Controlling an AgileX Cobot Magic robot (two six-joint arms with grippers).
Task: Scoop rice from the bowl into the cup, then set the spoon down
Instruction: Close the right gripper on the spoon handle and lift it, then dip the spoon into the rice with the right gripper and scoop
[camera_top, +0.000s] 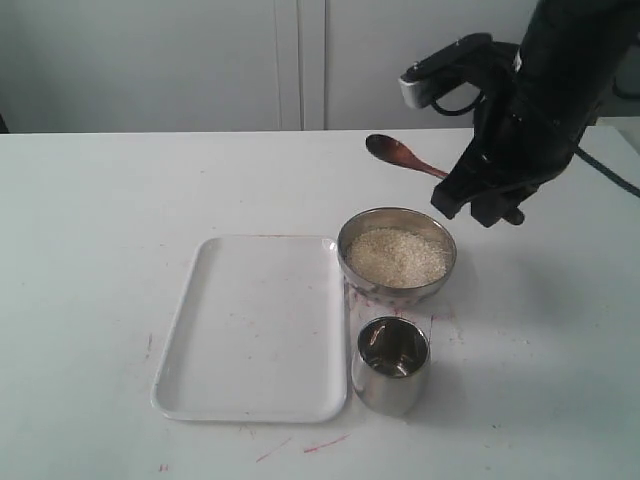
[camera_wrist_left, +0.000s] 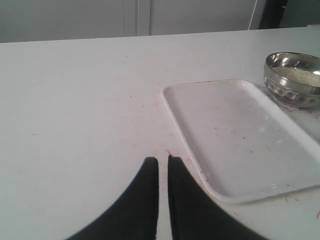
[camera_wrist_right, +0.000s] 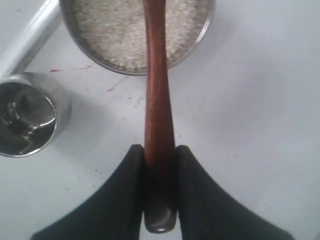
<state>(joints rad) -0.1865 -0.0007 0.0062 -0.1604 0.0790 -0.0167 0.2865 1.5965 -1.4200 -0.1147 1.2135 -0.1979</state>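
The steel bowl (camera_top: 397, 293) stands mid-table, heaped with off-white rice (camera_top: 396, 256). Just in front of it stands the steel cup (camera_top: 390, 365); whether any rice lies in it I cannot tell. My right gripper (camera_top: 462, 190) hangs in the air behind and right of the bowl, shut on the handle of the dark wooden spoon (camera_top: 404, 156), whose oval head points left. In the right wrist view the spoon (camera_wrist_right: 156, 90) runs from the gripper (camera_wrist_right: 160, 150) out over the rice (camera_wrist_right: 125, 30), with the cup (camera_wrist_right: 27, 115) beside it. My left gripper (camera_wrist_left: 163, 161) is partly open and empty, well above bare table.
A white rectangular tray (camera_top: 255, 325) lies left of the bowl and cup, touching or nearly touching them. The tray (camera_wrist_left: 240, 135) and bowl (camera_wrist_left: 292, 80) also show in the left wrist view. Small red marks dot the white table.
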